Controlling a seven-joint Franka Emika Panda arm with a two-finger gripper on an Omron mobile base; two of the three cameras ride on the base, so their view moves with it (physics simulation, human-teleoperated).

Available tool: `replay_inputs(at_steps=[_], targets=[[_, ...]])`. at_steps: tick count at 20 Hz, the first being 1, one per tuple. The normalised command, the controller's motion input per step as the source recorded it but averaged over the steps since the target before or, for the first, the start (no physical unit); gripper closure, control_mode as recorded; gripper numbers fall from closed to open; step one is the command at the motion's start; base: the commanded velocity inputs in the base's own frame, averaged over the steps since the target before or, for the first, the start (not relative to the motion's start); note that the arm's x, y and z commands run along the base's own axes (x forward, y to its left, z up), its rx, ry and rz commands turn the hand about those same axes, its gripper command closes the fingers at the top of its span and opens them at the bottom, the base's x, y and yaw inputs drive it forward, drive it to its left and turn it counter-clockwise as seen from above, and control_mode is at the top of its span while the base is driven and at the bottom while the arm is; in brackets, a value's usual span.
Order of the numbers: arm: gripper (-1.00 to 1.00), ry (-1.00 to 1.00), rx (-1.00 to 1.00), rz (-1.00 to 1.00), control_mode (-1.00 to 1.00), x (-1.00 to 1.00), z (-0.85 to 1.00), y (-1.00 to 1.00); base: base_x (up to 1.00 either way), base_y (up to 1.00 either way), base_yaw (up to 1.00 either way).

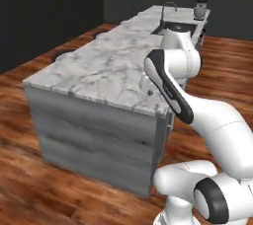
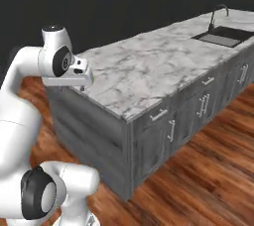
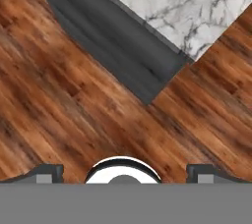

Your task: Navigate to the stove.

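Navigation is in hand: the base faces a corner of the marble island (image 1: pixel 99 66), sink (image 2: pixel 221 36) at its far end, and no stove appears ahead. Gripper (image 3: pixel 124 173) hangs empty over wood floor (image 3: pixel 74 120), fingertips wide apart. Next, I judge, the base must turn away.

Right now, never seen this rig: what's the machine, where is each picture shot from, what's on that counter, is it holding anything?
It is a white robot arm on a driving base, in a rendered kitchen. Two pictures come from cameras on the base, behind the arm to its left and right; the third looks along the gripper at the wood floor.

Ahead stands a marble-topped island with grey drawers. At its far end are a sink with a faucet, and a small dark appliance I cannot identify. The near marble is bare.

The gripper's fingers are spread and hold nothing. The stove it must reach is not visible here.
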Motion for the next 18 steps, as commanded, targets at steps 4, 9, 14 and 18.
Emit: replay_inputs(at_steps=[4,9,14,18], targets=[[-1.0,0.0,0.0,0.0,1.0,0.0,0.0,0.0,0.0,-0.07,-0.96],[-1.0,0.0,0.0,0.0,1.0,0.0,0.0,0.0,0.12,-0.25,-0.93],[-1.0,0.0,0.0,0.0,1.0,0.0,0.0,0.0,0.42,-0.33,-0.85],[-1.0,0.0,0.0,0.0,1.0,0.0,0.0,0.0,0.91,-0.25,-0.61]])
